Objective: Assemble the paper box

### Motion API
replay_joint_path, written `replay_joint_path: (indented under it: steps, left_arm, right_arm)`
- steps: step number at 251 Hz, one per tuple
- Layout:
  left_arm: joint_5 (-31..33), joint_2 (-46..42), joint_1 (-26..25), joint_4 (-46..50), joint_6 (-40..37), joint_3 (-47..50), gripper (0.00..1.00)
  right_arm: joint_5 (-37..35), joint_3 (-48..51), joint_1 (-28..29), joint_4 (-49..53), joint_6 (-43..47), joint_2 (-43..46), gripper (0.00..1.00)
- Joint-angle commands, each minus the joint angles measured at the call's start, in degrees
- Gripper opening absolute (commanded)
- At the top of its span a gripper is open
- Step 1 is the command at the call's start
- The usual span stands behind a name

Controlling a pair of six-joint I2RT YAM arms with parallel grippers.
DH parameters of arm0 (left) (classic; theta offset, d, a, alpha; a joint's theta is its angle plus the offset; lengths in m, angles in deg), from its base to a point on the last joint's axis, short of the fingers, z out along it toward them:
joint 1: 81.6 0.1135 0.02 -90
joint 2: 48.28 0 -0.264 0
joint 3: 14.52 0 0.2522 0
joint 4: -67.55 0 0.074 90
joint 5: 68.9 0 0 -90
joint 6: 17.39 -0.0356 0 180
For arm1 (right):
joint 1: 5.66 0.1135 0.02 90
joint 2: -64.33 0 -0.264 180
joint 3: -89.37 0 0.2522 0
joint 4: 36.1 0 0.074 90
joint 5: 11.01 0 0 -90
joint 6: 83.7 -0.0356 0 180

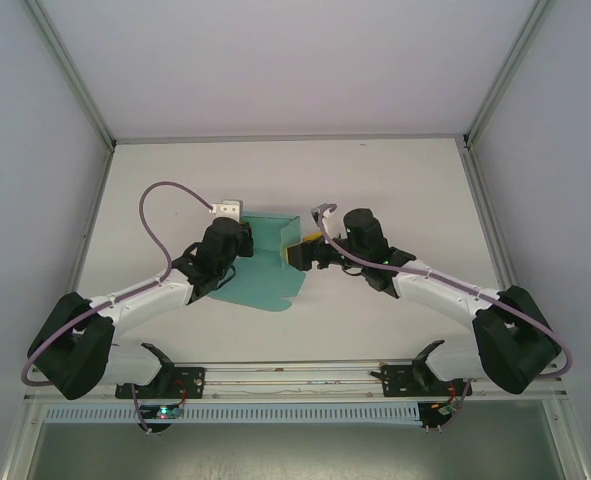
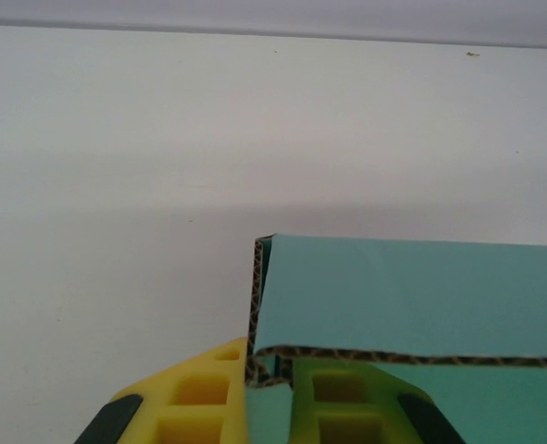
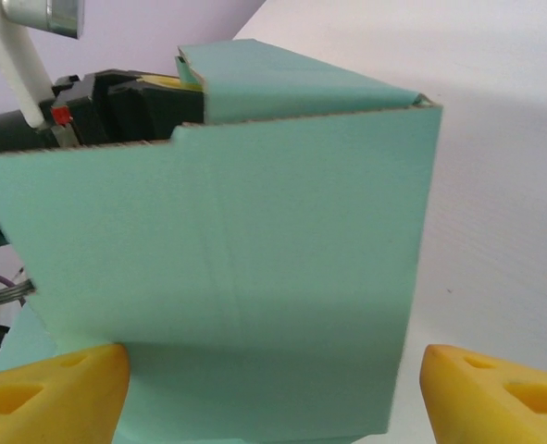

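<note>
Left gripper (image 2: 268, 393) — clamps paper box (image 2: 412, 296)

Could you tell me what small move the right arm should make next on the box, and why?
Probably ease the right fingers forward to press the upright panel inward: they stand open with it broadside between them, ungripped, while the left fingers pinch the box wall at the corner.

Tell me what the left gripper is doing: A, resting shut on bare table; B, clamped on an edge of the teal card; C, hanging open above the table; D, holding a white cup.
B: in the left wrist view the left gripper pinches the corrugated edge of the paper box between its yellow fingers.
</note>
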Motion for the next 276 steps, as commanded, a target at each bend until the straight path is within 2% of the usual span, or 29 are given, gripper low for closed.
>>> replay_joint_path:
  steps: [1, 76, 97, 148, 181, 230, 276]
  left_arm:
    - [0.7, 0.3, -0.6, 1.4, -0.2, -1.5, 0.00]
    - [-2.7, -1.4, -0.7, 0.3, -0.6, -1.5, 0.00]
    - [-2.2, -1.7, -0.7, 0.3, -0.6, -1.3, 0.00]
    - [1.4, -2.5, -0.7, 2.2, -0.7, -1.1, 0.00]
    - [2.3, -2.3, -0.6, 2.6, -1.0, -1.3, 0.00]
    - [1.4, -2.7, -0.7, 2.3, -0.8, -1.2, 0.00]
    - [-0.1, -3.4, -0.6, 2.1, -0.6, -1.2, 0.00]
  right_arm:
    - [1.7, -0.2, 0.8, -4.3, -1.3, 3.1, 0.84]
    - [-5.0, -3.0, 1.2, 2.7, 2.2, 0.4, 0.82]
    - [-6.7, -4.1, 1.2, 4.8, 2.7, -0.3, 0.75]
    - [-16.1, -2.8, 1.4, 13.2, 3.6, 5.8, 0.73]
    - [-17.8, -1.4, 1.3, 16.0, 3.9, 8.8, 0.71]
    - [-19.9, -1.7, 1.3, 17.8, 3.2, 9.0, 0.49]
    - [-23.1, -4.8, 1.3, 19.8, 3.0, 4.9, 0.18]
